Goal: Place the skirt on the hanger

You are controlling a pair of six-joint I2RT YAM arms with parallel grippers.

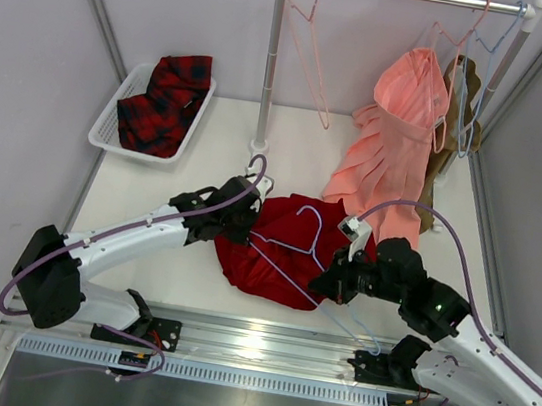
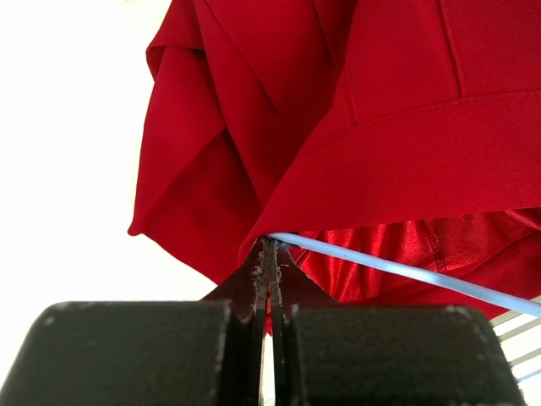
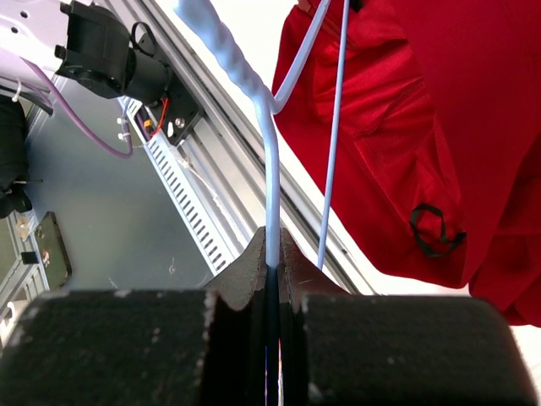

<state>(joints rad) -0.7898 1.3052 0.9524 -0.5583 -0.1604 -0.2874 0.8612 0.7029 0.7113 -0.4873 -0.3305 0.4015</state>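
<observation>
The deep-red skirt (image 1: 279, 255) lies crumpled on the table between my arms. The light-blue hanger (image 1: 315, 227) lies across it, hook toward the back, with one long wire running to the front right. My left gripper (image 1: 243, 211) sits at the skirt's upper left edge. In the left wrist view its jaws are closed on the skirt's (image 2: 296, 110) hem, right beside the hanger wire (image 2: 406, 275). My right gripper (image 1: 333, 280) is at the skirt's right side. In the right wrist view it is shut on the hanger's (image 3: 270, 203) wire just below the twisted neck, with the skirt (image 3: 439, 127) to the right.
A white basket (image 1: 107, 132) with a red-and-black plaid garment (image 1: 170, 98) sits at the back left. A clothes rack post (image 1: 271, 62) stands behind the skirt, with pink hangers (image 1: 312, 57) on its bar. A salmon-pink pleated skirt (image 1: 395, 145) and a brown garment (image 1: 460, 93) hang there too. A metal rail (image 1: 261, 343) runs along the front edge.
</observation>
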